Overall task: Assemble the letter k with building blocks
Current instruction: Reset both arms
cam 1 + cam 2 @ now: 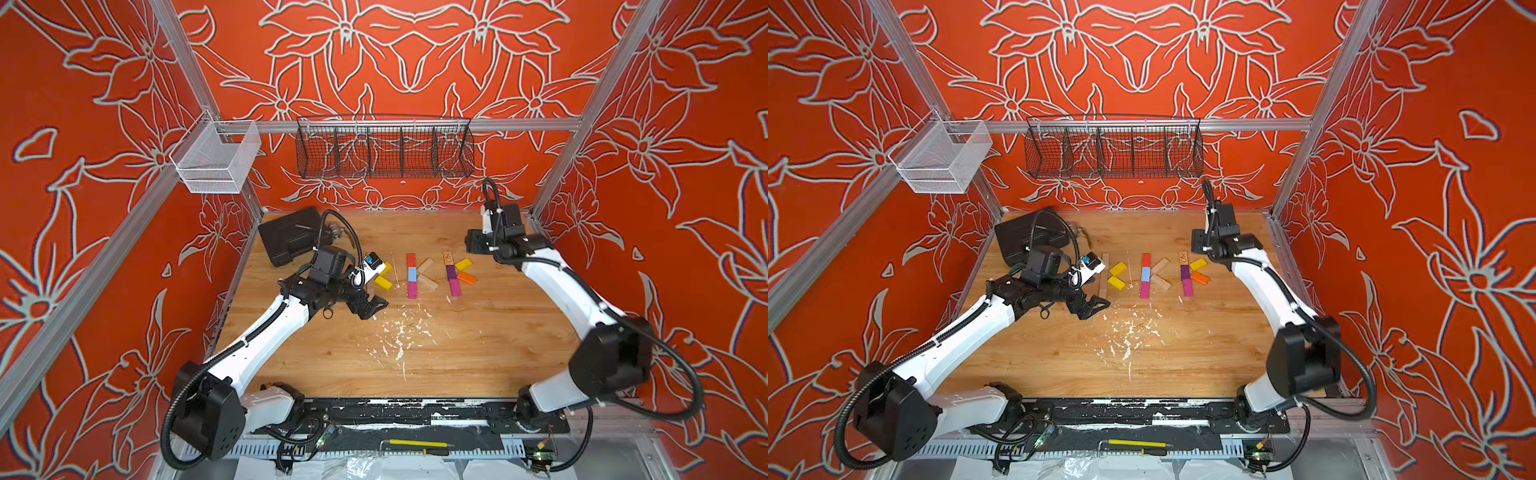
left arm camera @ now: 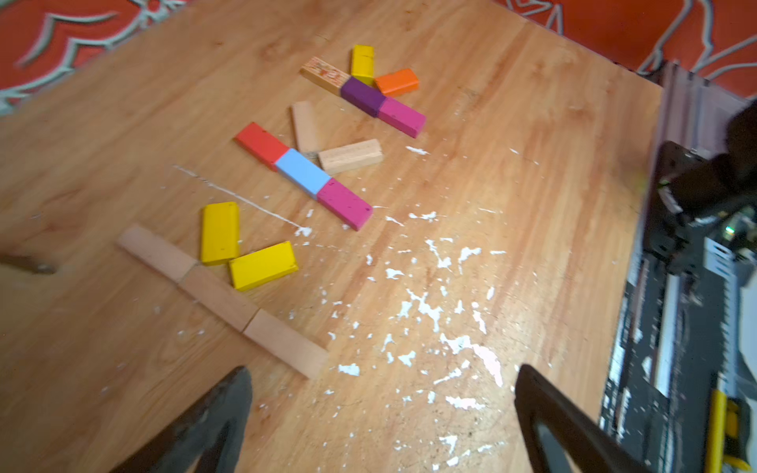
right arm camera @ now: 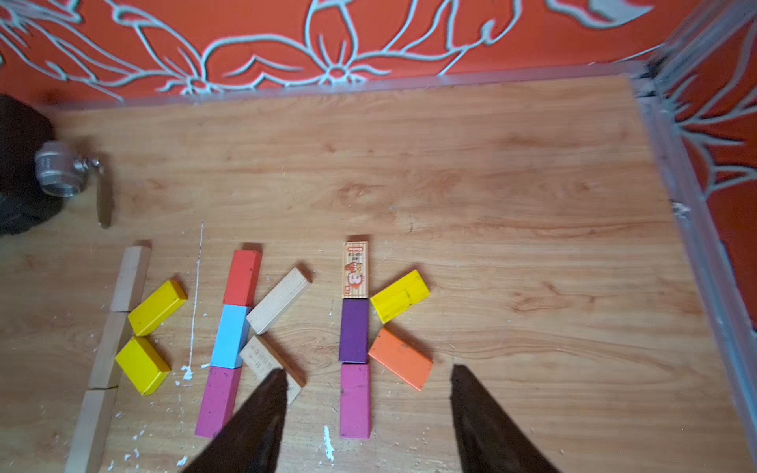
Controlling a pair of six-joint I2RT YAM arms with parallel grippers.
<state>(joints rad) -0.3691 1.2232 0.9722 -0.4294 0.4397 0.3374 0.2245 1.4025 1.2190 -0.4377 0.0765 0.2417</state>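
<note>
Left gripper (image 2: 383, 370): fingers spread wide with nothing between them, positioned over the wooden table (image 1: 457, 361) beside the white paint flecks (image 1: 399, 332). Just beyond the fingertips lies the pale wood stem (image 2: 221, 295), three bars end to end. Its nearest end is close to one finger but apart from it. A yellow block (image 2: 263, 265) and a second yellow block (image 2: 220, 232) angle off the stem's middle, forming the first K.

Next K, farther from this gripper: red block (image 2: 260, 143), blue block (image 2: 302, 172) and magenta block (image 2: 345, 203) in line. A pale diagonal block (image 2: 305, 126) and a second pale diagonal block (image 2: 350, 155) meet at the blue block.

Third K: printed block (image 3: 355, 268), purple block (image 3: 354, 329) and second magenta block (image 3: 355, 399) in line. A third yellow block (image 3: 399, 295) and an orange block (image 3: 400, 358) angle off the purple block.

Right gripper (image 3: 368, 368): fingers apart, pinching nothing. In the right wrist view the second magenta block and the orange block show in the gap between its fingers, ungripped.

Far left corner: black case (image 1: 286, 239) with a metal valve (image 3: 57, 172) beside it. Left side rail: white mesh basket (image 1: 216, 160). Rear rail: black wire basket (image 1: 384, 149).
</note>
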